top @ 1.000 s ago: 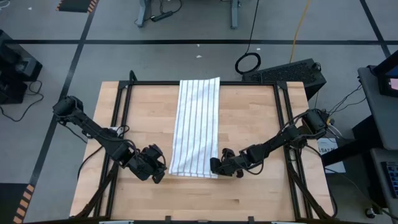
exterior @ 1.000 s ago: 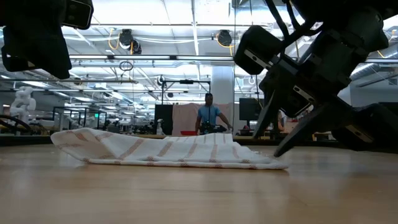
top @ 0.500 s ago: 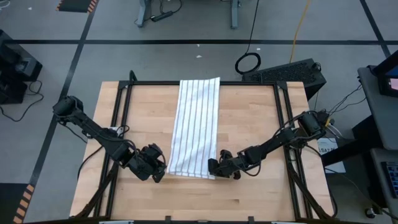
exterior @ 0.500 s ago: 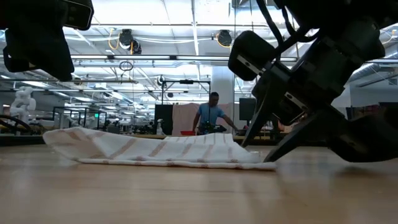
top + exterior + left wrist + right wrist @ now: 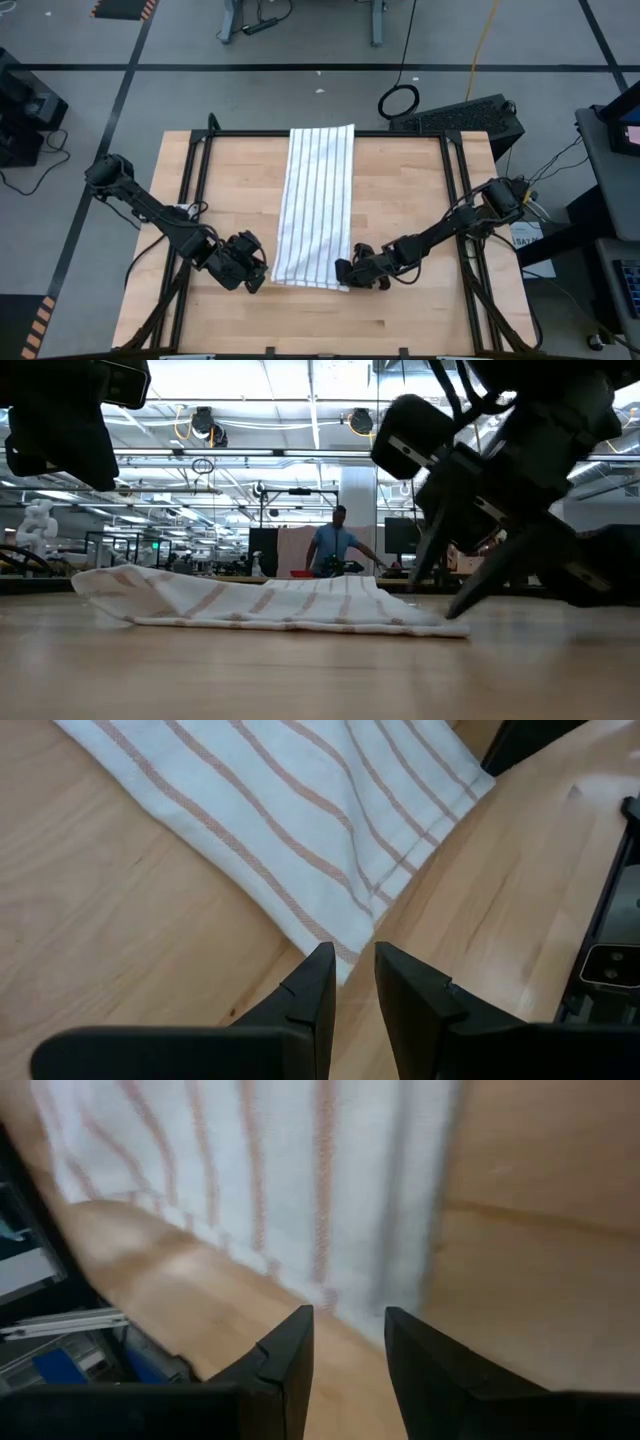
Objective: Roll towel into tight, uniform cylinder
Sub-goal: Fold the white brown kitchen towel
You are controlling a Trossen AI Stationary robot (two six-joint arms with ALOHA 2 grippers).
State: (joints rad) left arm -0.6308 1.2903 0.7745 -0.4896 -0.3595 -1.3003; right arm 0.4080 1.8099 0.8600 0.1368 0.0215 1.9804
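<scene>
white rectangular cloth towel with thin pinstripes (image 5: 316,203) lying flat mid wooden tabletop (image 5: 400,220), left gripper (image 5: 256,281) at its near left corner, right gripper (image 5: 343,273) at near right corner, both slightly parted, pinching nothing

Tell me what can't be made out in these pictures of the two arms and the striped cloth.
- High view: the near right corner of the white cloth towel with thin pinstripes sits under the right gripper; contact can't be judged.
- Right wrist view: the towel is blurred.
- Left wrist view: the picture's edges cut the towel off.
</scene>
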